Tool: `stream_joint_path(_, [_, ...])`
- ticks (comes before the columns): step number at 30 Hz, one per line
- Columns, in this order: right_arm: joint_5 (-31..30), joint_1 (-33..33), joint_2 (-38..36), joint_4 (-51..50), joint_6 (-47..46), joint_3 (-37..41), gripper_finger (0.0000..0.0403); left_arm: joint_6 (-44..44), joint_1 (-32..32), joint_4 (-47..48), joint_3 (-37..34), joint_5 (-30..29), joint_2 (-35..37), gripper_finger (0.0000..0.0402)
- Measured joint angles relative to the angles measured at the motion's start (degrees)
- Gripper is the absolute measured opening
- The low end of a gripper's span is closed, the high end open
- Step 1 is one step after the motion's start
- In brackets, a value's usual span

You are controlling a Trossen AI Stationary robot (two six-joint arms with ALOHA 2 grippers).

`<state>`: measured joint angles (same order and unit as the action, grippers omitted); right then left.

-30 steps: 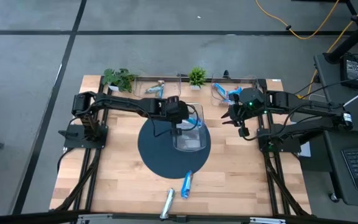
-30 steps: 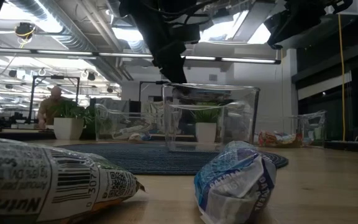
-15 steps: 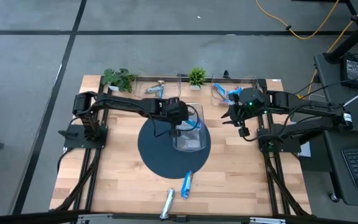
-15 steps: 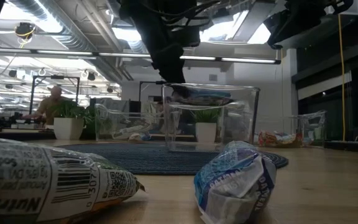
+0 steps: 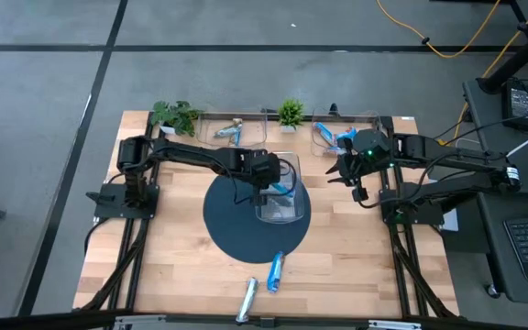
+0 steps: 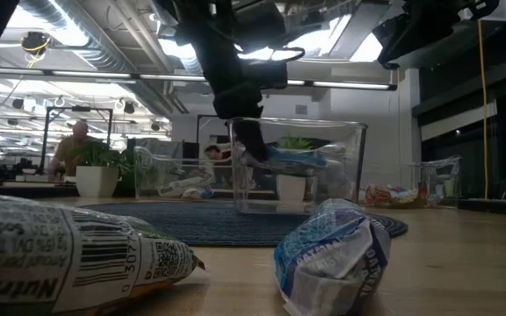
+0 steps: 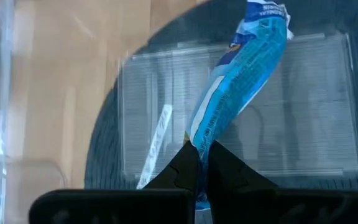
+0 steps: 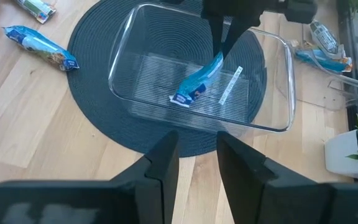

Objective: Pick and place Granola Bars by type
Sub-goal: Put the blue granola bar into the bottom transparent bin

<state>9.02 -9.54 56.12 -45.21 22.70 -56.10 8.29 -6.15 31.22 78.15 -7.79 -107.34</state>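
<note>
My left gripper [image 5: 269, 186] reaches down into the clear bin [image 5: 293, 213] on the round dark mat [image 5: 232, 229] and is shut on a bright blue granola bar [image 7: 241, 81]. The low view shows that bar [image 6: 295, 159] about halfway up the bin's walls. Another blue bar [image 5: 276, 270] and a silvery-white bar [image 5: 248, 298] lie flat on the wood near the table's near edge. My right gripper [image 8: 197, 162] is open and waits over the table's far right part, touching nothing. My left gripper pinches the blue bar between its two fingers at one end of the wrapper [image 7: 199, 142]. The fingers [image 6: 246, 145] come from above, pointing down into the bin. The bar slants away from the fingers, its free end [image 8: 182, 98] lower, and in the low view it hangs above the bin's floor.
Two clear bins stand along the far edge, one [image 5: 232, 130] with a few bars, one [image 5: 342, 137] with blue and red ones. Two small green plants [image 5: 174, 115] [image 5: 291, 112] stand beside them. Bare wood lies around the mat.
My left gripper has gone down into the clear bin, still shut on the blue bar. The bar was up at the bin's rim a second ago and now sits about halfway down inside it.
</note>
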Motion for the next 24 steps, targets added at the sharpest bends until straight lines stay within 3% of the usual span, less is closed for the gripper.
stream_joint_path(18, [0.0, 0.0, 0.0, 0.1, 0.0, 0.0, 0.0111, 0.0, 0.0, -0.1, 0.0, -0.2, 0.0, 0.0006])
stream_joint_path(24, [0.0, 0.0, 0.0, 0.1, 0.0, 0.0, 0.0111, 0.0, 0.0, 0.0, 0.0, -0.2, 0.0, 0.0028])
